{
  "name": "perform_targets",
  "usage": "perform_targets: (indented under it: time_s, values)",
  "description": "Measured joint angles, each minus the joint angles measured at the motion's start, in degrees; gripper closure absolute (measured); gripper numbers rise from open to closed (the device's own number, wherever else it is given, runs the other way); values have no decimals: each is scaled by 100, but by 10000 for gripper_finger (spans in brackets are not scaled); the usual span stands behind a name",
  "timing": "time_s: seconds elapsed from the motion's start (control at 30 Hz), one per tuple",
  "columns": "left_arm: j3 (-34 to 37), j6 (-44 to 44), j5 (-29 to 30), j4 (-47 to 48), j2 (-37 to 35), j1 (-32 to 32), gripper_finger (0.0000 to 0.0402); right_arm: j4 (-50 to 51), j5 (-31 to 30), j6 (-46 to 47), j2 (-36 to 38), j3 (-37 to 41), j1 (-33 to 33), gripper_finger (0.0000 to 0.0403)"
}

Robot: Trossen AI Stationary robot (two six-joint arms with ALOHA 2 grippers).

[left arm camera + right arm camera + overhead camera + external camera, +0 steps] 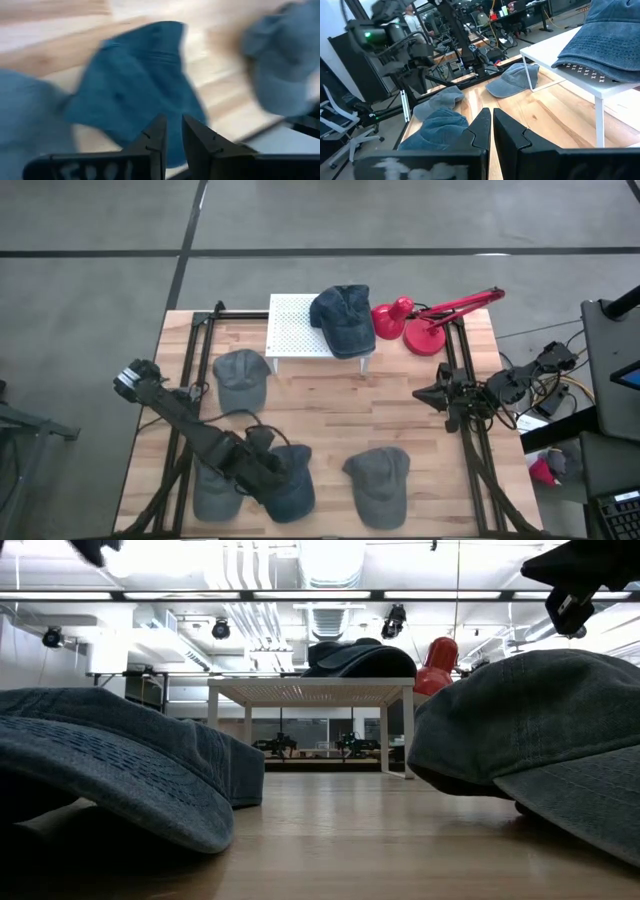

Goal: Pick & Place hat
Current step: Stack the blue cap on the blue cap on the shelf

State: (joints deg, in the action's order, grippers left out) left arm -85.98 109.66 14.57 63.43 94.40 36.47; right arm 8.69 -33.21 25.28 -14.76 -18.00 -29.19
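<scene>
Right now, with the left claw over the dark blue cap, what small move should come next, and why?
Probably open the left claw wider, then ease it down onto the dark blue cap. Its fingers stand only narrowly apart above the fabric, with nothing between them. One cap already lies on the white stand. The right claw waits shut at the table's right edge.

dark blue denim cap (344, 318) on white perforated stand (293, 330) | red desk lamp (428, 326) | grey-blue caps (241, 377) | pale striped wooden bench (320, 420)
</scene>
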Motion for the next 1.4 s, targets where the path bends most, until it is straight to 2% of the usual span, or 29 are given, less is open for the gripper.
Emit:
perform_targets:
  time_s: [0.1, 0.2, 0.4, 0.6, 0.87, 1.4]
  values:
    - [-612, -82, -33, 877, 415, 0, 351, 2, -2, 0, 0, 0, 0, 385]
    - [-948, -506, -27, 1157, 670, -11, 351, 1, -1, 37, 0, -2, 0, 385]
    - [-1078, -493, -68, 829, 893, -9, 351, 4, 2, -44, 0, -7, -2, 385]
    - [-1040, 167, -114, 335, 908, -7, 351, 7, 7, -186, 4, -9, -7, 385]
    - [-1035, 1177, -138, 257, 1020, -7, 351, 62, 11, -347, 4, -9, -4, 385]
    - [-1033, 1534, -469, -285, 1711, -24, 351, 158, 237, -557, 9, -9, -3, 385]
